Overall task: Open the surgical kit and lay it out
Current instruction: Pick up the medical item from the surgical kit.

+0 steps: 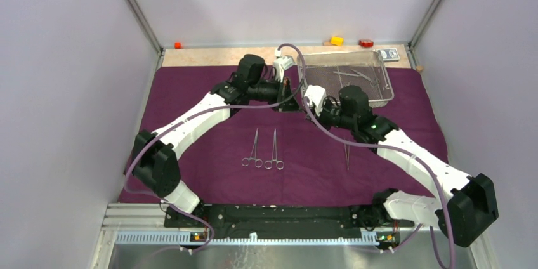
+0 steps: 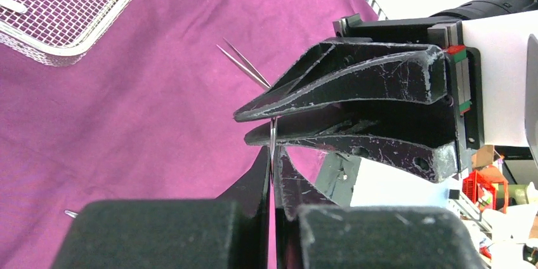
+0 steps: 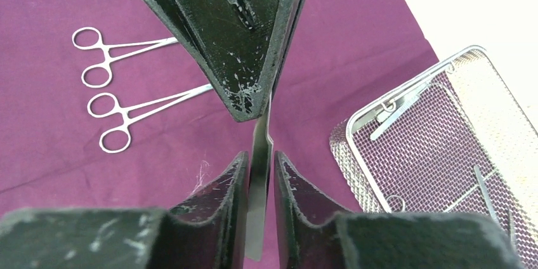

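Nearest on the big purple cloth (image 1: 190, 98) lie a ring-handled clamp (image 1: 254, 150) and a second clamp (image 1: 275, 150) side by side. Thin tweezers (image 1: 347, 155) lie well apart to the right. Past them the two arms meet tip to tip over the cloth. From above, the black fingers hide what is between them. The right wrist view shows it: a flat steel tool (image 3: 259, 205). The left jaws are shut tight on its far end. The right jaws stand a little apart, one on each side of it, with a thin gap showing. Just behind sits the wire-mesh tray (image 1: 320, 75) with more steel tools (image 1: 358, 75) inside; the right arm covers its near edge. Farthest, along the bare surface (image 1: 209, 56), are an orange block (image 1: 177, 45), a yellow block (image 1: 337, 40), a red block (image 1: 365, 43) and a small card packet (image 1: 388, 54).
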Controlling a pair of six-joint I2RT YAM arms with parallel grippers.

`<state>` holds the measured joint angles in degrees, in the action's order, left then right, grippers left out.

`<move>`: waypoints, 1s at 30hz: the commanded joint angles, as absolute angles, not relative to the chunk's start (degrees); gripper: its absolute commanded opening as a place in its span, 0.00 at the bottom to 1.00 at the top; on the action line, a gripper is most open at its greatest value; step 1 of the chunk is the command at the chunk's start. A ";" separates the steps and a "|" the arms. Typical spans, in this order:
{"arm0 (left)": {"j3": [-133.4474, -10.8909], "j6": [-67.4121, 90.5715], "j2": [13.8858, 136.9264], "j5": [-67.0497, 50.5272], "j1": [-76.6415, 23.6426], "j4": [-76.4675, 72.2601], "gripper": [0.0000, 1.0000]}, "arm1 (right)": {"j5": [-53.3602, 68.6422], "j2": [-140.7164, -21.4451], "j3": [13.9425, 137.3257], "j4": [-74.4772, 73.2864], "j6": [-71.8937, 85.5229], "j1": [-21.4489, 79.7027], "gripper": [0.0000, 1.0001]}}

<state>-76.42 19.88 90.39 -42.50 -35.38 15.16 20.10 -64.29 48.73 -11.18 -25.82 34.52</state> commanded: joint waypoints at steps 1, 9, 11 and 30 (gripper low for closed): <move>-78.30 20.36 89.94 -42.61 -35.09 14.00 0.00 | 17.63 -64.16 49.50 -7.65 -25.74 35.18 0.15; -78.40 9.36 88.04 -40.91 -34.19 12.60 0.24 | 17.96 -63.68 48.48 -6.75 -23.99 35.08 0.04; -77.11 6.75 86.05 -39.07 -33.61 11.05 0.38 | 20.03 -63.50 48.23 -6.56 -22.94 34.47 0.01; -65.45 -10.78 81.71 -63.25 -30.06 -6.05 0.87 | 53.25 -70.03 50.23 -5.71 -10.86 25.06 0.01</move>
